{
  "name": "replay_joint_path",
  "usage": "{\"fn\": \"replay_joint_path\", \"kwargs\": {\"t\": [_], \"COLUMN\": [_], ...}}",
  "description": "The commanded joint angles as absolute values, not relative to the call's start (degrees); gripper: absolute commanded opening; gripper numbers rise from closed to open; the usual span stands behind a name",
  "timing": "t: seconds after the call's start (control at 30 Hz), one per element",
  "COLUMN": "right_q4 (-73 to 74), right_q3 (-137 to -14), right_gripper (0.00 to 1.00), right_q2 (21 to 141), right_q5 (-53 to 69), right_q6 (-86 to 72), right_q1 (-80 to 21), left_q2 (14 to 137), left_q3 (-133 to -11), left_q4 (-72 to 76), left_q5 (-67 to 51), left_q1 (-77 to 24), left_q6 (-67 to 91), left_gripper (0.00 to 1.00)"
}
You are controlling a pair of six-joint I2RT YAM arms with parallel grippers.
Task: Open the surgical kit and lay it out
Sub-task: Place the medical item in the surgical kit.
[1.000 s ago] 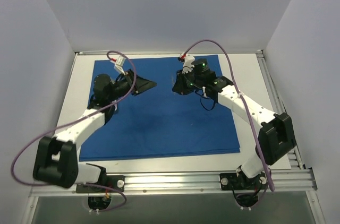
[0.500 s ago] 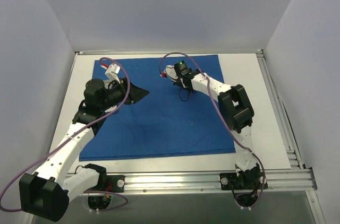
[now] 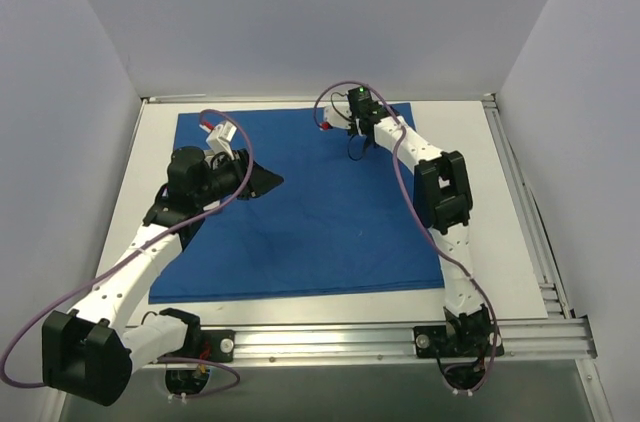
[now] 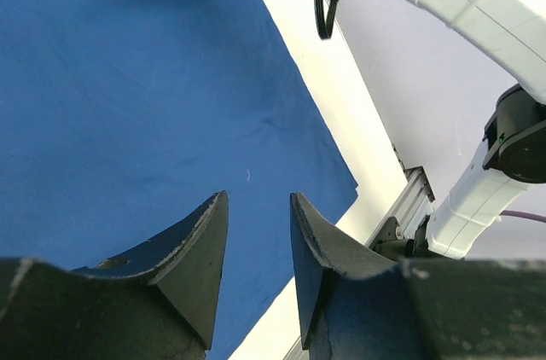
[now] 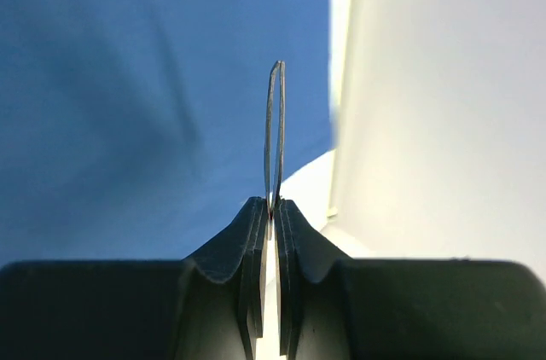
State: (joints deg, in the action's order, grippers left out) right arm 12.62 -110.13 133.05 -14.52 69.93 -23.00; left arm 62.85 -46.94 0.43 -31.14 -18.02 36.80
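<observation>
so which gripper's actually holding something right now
The right gripper: it is shut on a thin metal instrument that sticks out in front of it. The left gripper is open and empty, with only blue cloth beneath.

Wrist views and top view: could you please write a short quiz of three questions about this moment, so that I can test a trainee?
1. True or false: the left gripper is shut on a corner of the blue cloth.
2. What does the right gripper hold? A, a pale tray. B, a thin metal instrument. C, nothing.
3. Fill in: on the table, the blue cloth lies ____ (bundled up or spread out).

Key: 1 false, it is open over the cloth and holds nothing. 2 B. 3 spread out.
</observation>
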Motion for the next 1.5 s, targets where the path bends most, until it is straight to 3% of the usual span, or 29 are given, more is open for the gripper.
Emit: {"fn": "replay_joint_path", "kwargs": {"t": [0.0, 0.7, 0.93, 1.1, 1.47], "right_q4": [12.74, 11.25, 10.63, 10.72, 7.30], "right_q3": [-115.48, -117.69, -117.95, -118.39, -115.41], "right_gripper": [0.00, 0.00, 0.15, 0.20, 0.50], "right_q2": [136.14, 142.82, 142.91, 142.47, 135.28], "right_q5": [-12.92, -7.74, -7.03, -6.50, -6.24], "right_q6": [78.04, 78.75, 76.82, 76.11, 67.60], "right_q1": [-23.03, -23.29, -23.47, -23.47, -23.29], "left_q2": [63.28, 63.81, 63.54, 63.54, 63.28], "left_q3": [-49.04, -48.60, -48.69, -48.69, -51.06], "left_q4": [0.88, 1.41, 0.70, 1.05, -5.79], "left_q5": [-32.26, -33.31, -33.22, -33.40, -29.36], "left_q1": [-18.54, -19.16, -19.07, -19.07, -16.97], "left_q6": [35.60, 35.86, 35.95, 36.30, 34.55], "left_gripper": [0.43, 0.44, 0.47, 0.48, 0.48]}}
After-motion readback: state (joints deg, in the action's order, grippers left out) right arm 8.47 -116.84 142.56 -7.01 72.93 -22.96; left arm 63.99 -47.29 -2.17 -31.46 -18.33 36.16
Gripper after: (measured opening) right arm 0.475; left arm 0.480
